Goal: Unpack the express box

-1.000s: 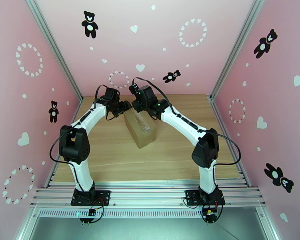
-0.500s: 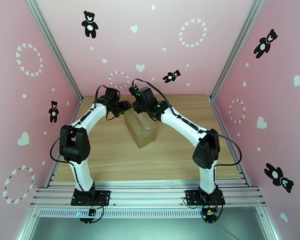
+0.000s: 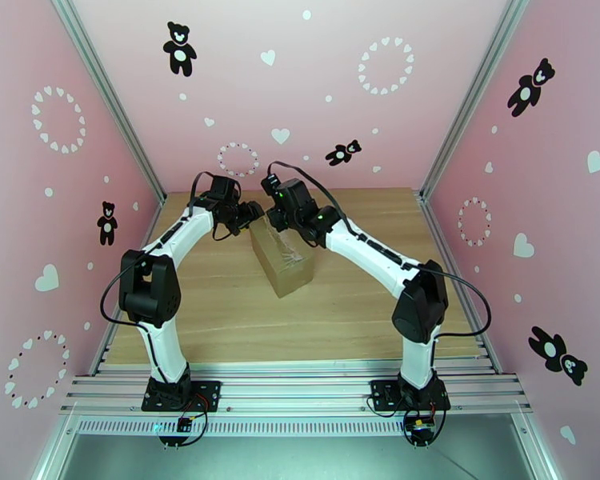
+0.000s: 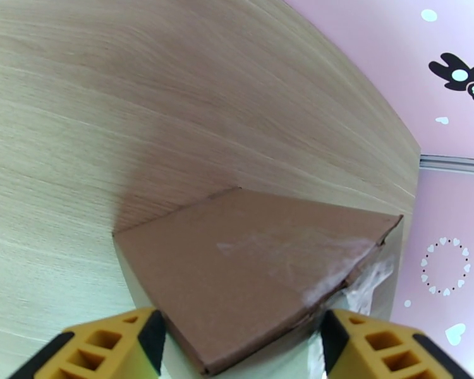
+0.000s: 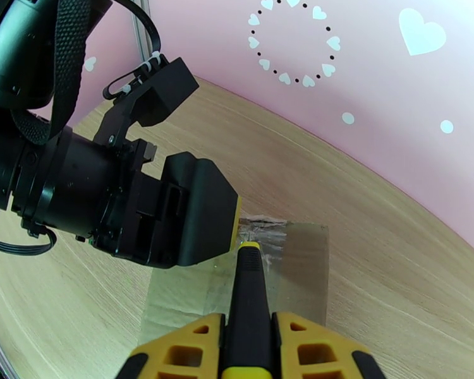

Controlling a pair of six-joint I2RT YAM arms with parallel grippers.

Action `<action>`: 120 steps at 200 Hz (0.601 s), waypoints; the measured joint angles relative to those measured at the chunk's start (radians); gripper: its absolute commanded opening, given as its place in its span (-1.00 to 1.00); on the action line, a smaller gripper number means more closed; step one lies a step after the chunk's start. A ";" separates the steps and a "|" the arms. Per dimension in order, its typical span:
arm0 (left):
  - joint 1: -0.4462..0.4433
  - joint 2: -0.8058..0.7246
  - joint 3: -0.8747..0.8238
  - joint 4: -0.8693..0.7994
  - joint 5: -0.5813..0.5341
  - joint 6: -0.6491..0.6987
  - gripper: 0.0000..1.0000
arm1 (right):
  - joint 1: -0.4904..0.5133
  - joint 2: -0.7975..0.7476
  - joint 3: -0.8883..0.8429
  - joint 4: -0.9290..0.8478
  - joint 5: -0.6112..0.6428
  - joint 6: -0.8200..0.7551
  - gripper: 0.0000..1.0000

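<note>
— What did you count, going left to right?
— Two arms, one box, one knife. The left arm (image 3: 176, 234) reached in from 8 o'clock and the right arm (image 3: 372, 254) from 4 o'clock. Both wrists met over the single express box (image 3: 284, 262). It sat on the bench (image 3: 220, 330) a little toward 12 o'clock of centre, its long side running from 11 to 5 o'clock.
— And the fingers?
— The left fingers (image 4: 110, 345) stood wide apart with the box's 11 o'clock end between them, each just beside a cardboard face. Whether they pressed on it I could not tell. The right fingers (image 5: 306, 348) were closed on the black handle of the utility knife (image 5: 249, 292). Its yellow tip lay on the clear tape (image 5: 281, 247) along the box top, just beside the left wrist.
— What was hard to see?
— From above, the wrists covered the box's far end and both pairs of fingers. Each wrist camera cut its own two fingers off at the bottom edge. The blade at the knife's tip could not be made out. The tape looked crumpled at that end, but how far it was cut I could not say.
</note>
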State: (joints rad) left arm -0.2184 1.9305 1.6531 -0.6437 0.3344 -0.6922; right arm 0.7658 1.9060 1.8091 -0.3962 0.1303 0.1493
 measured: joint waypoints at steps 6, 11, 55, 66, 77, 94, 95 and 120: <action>0.000 0.000 0.000 0.000 0.001 -0.001 0.41 | 0.000 -0.002 -0.005 0.003 0.002 0.001 -1.00; 0.000 0.000 0.000 0.000 0.002 -0.001 0.41 | 0.000 -0.004 -0.008 0.005 0.001 0.001 -1.00; 0.000 0.002 0.000 0.000 0.006 -0.009 0.39 | 0.003 -0.015 -0.028 0.019 0.009 0.002 -1.00; 0.000 0.003 0.000 0.002 0.010 -0.010 0.38 | 0.005 -0.016 -0.032 0.021 0.012 0.002 -1.00; 0.000 0.003 -0.001 0.004 0.011 -0.014 0.38 | 0.006 -0.018 -0.035 0.024 0.015 0.002 -1.00; 0.000 0.005 -0.002 0.006 0.011 -0.020 0.38 | 0.007 -0.019 -0.038 0.025 0.019 0.002 -1.00; 0.000 0.005 -0.002 0.006 0.012 -0.020 0.38 | 0.007 -0.019 -0.039 0.026 0.019 0.002 -1.00; 0.000 0.008 -0.002 0.012 0.019 -0.025 0.38 | 0.009 -0.023 -0.045 0.027 0.027 0.000 -1.00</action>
State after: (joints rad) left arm -0.2184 1.9385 1.6512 -0.6319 0.3538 -0.7170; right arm 0.7746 1.8832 1.7638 -0.3687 0.1574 0.1497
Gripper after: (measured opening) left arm 0.689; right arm 0.202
